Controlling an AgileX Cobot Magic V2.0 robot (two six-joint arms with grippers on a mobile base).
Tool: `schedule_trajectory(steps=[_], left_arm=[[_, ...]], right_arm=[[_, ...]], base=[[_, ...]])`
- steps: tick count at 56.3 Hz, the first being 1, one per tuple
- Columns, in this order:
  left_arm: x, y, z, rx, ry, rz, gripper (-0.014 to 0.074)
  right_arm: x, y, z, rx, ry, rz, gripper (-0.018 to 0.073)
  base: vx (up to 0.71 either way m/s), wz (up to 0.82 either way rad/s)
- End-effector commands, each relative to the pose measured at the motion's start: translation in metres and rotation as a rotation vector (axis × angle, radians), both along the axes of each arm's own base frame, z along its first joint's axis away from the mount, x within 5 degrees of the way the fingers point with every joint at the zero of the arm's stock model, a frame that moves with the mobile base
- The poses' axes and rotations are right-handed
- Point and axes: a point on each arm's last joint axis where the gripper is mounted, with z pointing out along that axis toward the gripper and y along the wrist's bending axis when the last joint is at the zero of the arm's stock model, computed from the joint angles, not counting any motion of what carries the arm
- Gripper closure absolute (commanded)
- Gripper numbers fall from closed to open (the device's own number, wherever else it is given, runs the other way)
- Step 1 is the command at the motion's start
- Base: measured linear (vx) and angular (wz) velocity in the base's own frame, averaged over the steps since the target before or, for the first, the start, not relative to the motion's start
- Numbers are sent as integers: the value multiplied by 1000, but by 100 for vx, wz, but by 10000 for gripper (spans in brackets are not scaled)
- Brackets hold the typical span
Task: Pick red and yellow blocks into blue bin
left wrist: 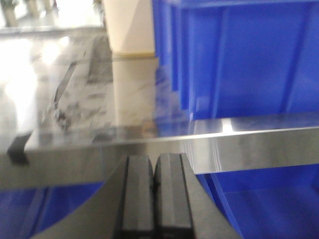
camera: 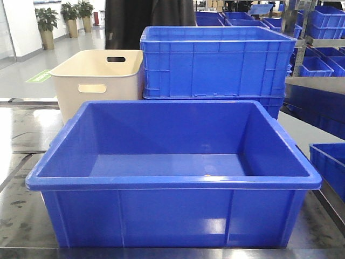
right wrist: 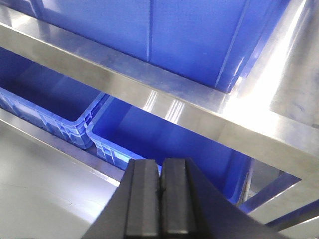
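The blue bin stands at the near edge of the steel table and fills the front view, its inside showing only bare floor. The red and yellow blocks are out of view in every frame. Neither gripper shows in the front view. In the left wrist view, my left gripper is shut with nothing between its pads, raised in front of the table's front edge. In the right wrist view, my right gripper is also shut and empty, raised in front of the table's edge.
A cream tub with handle cut-outs stands behind the bin on the left, and a taller ribbed blue crate behind on the right. More blue crates fill shelves at the right. Blue crates sit under the shelf rail.
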Motion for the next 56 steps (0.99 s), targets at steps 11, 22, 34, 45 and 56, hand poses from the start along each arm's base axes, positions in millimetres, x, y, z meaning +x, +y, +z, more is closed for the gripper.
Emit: schedule_trajectory(steps=[11,22,34,45,56], left_arm=[[7,0,-12,-73,-212,21,597],[7,1,-8,-81,-248,39,597],[7,1,-8,-80,-252,38,597],[7,1,-8,-80,-248,40,597],[7,1,-8,-80,-248,40,597]], right_arm=[[3,1,13,26,-87,-3,570],[3,1,14,26,-87,-3,570],[3,1,14,26,-87,-3,570],[3,1,14,26,-87,-3,570],[3,1,14,26,-87,-3,570]], base=[[0,0],[0,0],[0,0],[0,0],[0,0]])
